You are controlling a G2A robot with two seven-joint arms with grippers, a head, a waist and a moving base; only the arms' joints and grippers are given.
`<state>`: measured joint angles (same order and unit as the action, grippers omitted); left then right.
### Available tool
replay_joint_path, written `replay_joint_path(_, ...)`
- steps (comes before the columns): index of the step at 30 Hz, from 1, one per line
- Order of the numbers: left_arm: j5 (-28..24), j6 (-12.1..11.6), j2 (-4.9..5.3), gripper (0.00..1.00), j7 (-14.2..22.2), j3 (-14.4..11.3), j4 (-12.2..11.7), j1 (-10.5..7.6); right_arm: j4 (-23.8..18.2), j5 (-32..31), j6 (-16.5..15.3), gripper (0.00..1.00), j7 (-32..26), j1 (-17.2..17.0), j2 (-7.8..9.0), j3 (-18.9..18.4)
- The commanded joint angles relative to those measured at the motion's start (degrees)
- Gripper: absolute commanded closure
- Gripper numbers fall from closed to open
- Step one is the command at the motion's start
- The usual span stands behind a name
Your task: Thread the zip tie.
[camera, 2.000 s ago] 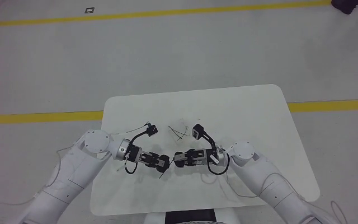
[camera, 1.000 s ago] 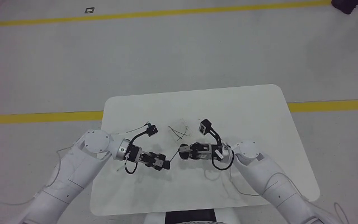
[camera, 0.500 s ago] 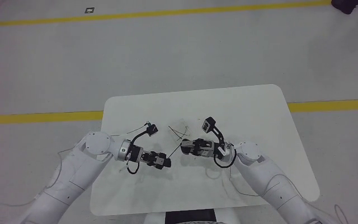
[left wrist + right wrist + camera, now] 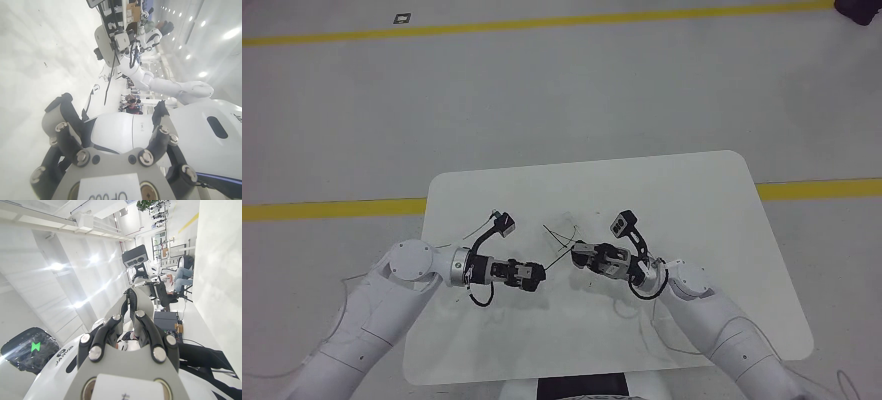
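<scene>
Arms have swung apart since a second ago: right gripper pinches the thin black plastic zip tie, left gripper jaws spread wide, empty I think.

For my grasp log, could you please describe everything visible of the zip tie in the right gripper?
The zip tie is a thin, black, plastic-looking strap, almost straight. One end is pinched in the shut right gripper. The rest juts free in the air over the white table, its tip near the open left gripper, apparently touching neither finger.
</scene>
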<state>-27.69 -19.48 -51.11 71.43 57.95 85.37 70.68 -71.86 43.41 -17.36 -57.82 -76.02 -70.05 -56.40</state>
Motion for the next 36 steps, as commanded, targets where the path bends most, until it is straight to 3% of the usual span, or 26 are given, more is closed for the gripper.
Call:
replay_joint_path(1,0.0,0.0,0.00,0.00,0.0,0.0,0.0,0.00,0.0,0.0,0.0,1.00,0.0,0.0,0.00,0.0)
replay_joint_path(5,0.5,0.0,-0.25,0.00,-3.2,-0.6,0.8,0.81,-1.4,-0.2,-0.5,1.00,4.2,-1.0,-0.26,0.1)
replay_joint_path(11,-6.0,0.0,-1.22,0.00,-6.6,0.5,-0.9,2.68,-1.5,0.3,-2.1,1.00,9.8,-2.5,-0.93,0.7)
replay_joint_path(14,-8.0,0.0,-1.81,0.00,-5.2,1.2,-1.7,3.16,-2.2,1.4,-2.1,1.00,11.6,-3.8,-1.34,0.2)
replay_joint_path(23,-7.5,0.0,-2.07,0.00,-4.5,1.4,-2.3,3.03,-2.5,1.1,-2.1,1.00,11.5,-4.1,-1.44,-0.1)
replay_joint_path(28,-8.5,0.0,-2.47,0.00,-6.5,0.1,-2.9,3.47,-4.1,0.3,-1.6,1.00,13.1,-5.2,-1.71,0.9)
replay_joint_path(36,-8.5,0.0,-3.10,0.00,-8.0,-0.7,-4.3,2.63,-5.0,-0.4,-2.1,1.00,15.0,-6.1,-2.67,1.9)
